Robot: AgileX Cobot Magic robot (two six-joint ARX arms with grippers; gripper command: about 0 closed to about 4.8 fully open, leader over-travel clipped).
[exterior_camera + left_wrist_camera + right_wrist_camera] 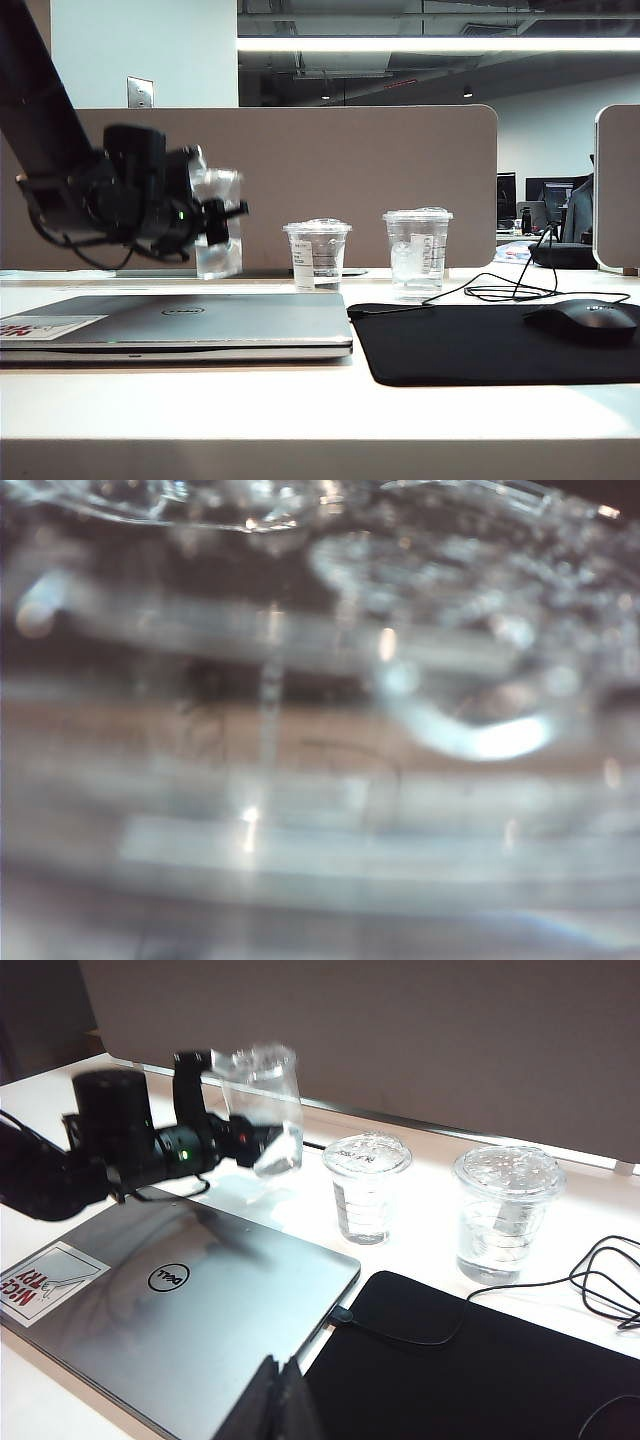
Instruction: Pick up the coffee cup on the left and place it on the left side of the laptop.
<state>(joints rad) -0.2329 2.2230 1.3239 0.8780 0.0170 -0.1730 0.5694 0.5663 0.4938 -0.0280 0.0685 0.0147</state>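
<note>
Presently the coffee cup [217, 222] is clear of the table [300, 400], tilted, clamped between the fingers of the left gripper [205, 222] above the far edge of the laptop [180, 325]. Two other clear cups [318, 254] stand beside the laptop's far right corner. Right gripper [280, 1400]: high above the table, fingers together, empty.

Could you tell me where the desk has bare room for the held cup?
Bare white desk runs along the front, before the flat silver-grey laptop and black mouse pad. Behind is crowded: two clear lidded cups. The left end effector holds the tall clear cup.
</note>
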